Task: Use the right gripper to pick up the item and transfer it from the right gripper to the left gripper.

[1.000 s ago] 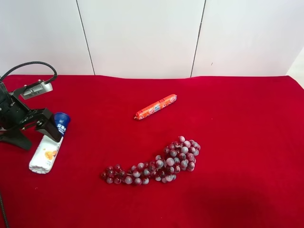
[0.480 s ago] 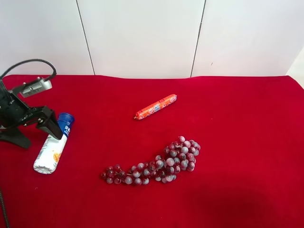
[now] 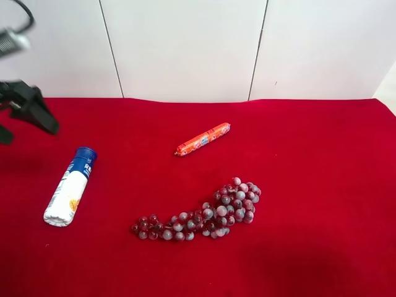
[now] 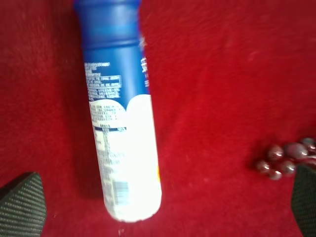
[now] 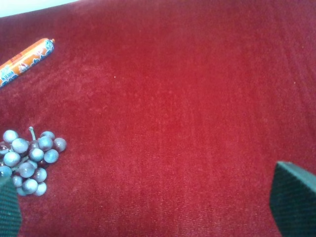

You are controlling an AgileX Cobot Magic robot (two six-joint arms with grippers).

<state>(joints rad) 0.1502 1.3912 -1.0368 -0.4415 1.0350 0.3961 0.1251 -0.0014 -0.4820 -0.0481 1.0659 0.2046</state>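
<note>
The item, a white bottle (image 3: 69,187) with a dark blue cap, lies on its side on the red cloth at the exterior high view's left. The left wrist view shows it from above (image 4: 121,123), cap end away from the fingers. My left gripper (image 3: 25,122) is open and empty, raised well above and behind the bottle; in its wrist view (image 4: 163,205) the fingertips (image 4: 22,202) stand wide apart on either side of the bottle. My right gripper (image 5: 150,205) is open and empty over bare cloth. It is out of the exterior high view.
A bunch of red-grey grapes (image 3: 204,213) lies mid-table, also in the right wrist view (image 5: 29,160) and the left wrist view (image 4: 284,158). An orange sausage stick (image 3: 203,138) lies behind it, also seen from the right wrist (image 5: 24,61). White wall panels (image 3: 185,43) stand behind the table.
The left gripper, which was down at the bottle's cap end, has lifted up and back without it. The bottle shifted slightly right and now lies free on the cloth.
</note>
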